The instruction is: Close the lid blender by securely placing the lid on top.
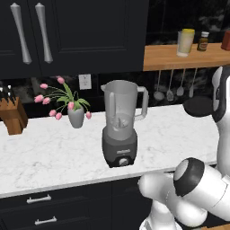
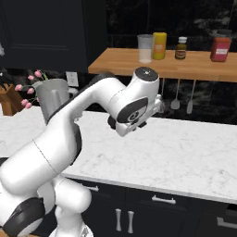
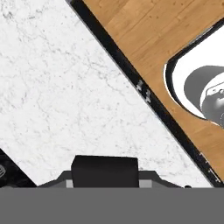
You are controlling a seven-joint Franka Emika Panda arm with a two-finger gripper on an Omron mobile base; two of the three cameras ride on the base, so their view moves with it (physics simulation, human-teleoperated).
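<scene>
The blender (image 1: 119, 130) stands on the white marble counter (image 1: 54, 152), its dark base under a tall translucent jar whose top is uncovered. In the right base view the jar (image 2: 52, 98) shows behind my arm. The lid (image 1: 197, 106), a flat black disc, hangs above the counter well to the right of the blender, about level with the jar's middle. In the hand view the lid (image 3: 105, 168) shows as a black block at the bottom, with my gripper (image 3: 105, 180) shut on it. Below it lie the marble and the counter's front edge.
A grey vase of pink tulips (image 1: 75, 114) stands left of the blender, with a knife block (image 1: 12, 116) at the far left. A wooden shelf (image 1: 188, 57) with jars hangs over the right of the counter, with utensils (image 1: 170, 90) dangling below it. Dark cabinets (image 1: 90, 36) hang above the blender.
</scene>
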